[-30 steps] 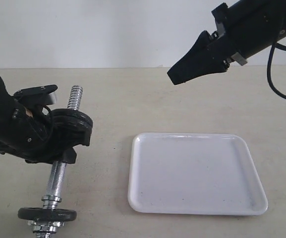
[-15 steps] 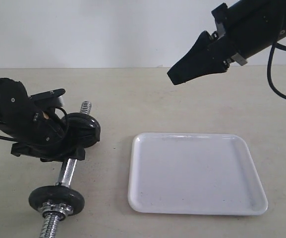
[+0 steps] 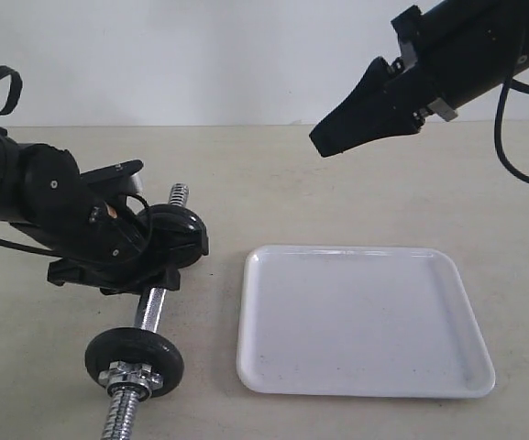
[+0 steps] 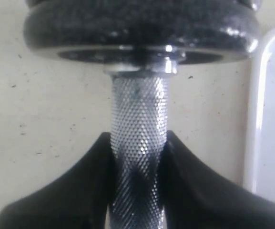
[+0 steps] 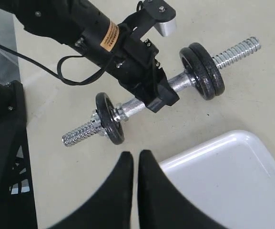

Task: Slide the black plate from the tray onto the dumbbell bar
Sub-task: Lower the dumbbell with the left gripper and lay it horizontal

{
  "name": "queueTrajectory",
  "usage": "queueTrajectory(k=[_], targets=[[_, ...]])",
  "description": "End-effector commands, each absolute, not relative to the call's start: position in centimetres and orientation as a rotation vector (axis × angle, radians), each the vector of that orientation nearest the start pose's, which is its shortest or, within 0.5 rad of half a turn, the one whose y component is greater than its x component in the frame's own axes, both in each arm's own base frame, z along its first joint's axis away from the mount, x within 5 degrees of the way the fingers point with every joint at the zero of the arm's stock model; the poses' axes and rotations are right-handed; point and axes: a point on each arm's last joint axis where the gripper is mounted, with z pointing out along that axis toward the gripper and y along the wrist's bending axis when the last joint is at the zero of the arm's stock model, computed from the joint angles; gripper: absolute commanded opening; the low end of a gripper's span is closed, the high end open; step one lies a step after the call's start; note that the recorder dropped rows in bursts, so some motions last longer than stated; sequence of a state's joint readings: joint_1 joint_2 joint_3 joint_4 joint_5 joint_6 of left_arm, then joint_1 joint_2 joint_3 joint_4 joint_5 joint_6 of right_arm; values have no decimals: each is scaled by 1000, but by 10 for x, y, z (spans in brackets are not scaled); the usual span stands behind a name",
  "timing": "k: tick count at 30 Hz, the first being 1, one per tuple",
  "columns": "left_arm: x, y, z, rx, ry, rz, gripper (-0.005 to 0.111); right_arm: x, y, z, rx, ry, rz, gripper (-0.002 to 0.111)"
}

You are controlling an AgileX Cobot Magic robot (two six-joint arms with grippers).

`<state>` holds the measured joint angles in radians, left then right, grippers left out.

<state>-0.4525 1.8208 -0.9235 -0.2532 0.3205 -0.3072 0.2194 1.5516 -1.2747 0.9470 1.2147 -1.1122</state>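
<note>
The white tray (image 3: 365, 380) lies on the table with nothing in it. The dumbbell bar (image 3: 151, 304) slants from lower left toward the back. My left gripper (image 3: 145, 278) is shut on its knurled middle (image 4: 138, 119). Two black plates (image 3: 178, 236) sit pressed together on the bar just beyond that grip, below the threaded tip (image 3: 180, 193); I cannot tell which came from the tray. A third black disc (image 3: 136, 352) sits lower on the bar above a nut. My right gripper (image 3: 324, 144) hangs high above the tray's far edge, shut and empty, its fingers (image 5: 124, 164) together.
The left arm (image 5: 99, 36) and its cable reach over the table's left side. The tray rim (image 4: 263, 119) lies close beside the paired plates (image 5: 204, 71). A white wall closes off the back.
The left arm has carried the dumbbell rightward toward the tray, and the bar's lower end has swung right with it. The right arm has not moved.
</note>
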Motion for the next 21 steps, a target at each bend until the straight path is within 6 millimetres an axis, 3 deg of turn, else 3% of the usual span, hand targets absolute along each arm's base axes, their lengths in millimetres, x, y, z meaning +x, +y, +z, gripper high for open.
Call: queueTrajectory(k=[1,13,21], targets=[[330,-160,180,-168,2334,-531,4,281,134,330,-1231,2081,990,0],[320,-187,177,-115,2314,-587,4,281,134,330,-1231,2081,990,0],[318,-191,176,-114,2317,-598,4,281,134,330,-1231,2081,990,0]])
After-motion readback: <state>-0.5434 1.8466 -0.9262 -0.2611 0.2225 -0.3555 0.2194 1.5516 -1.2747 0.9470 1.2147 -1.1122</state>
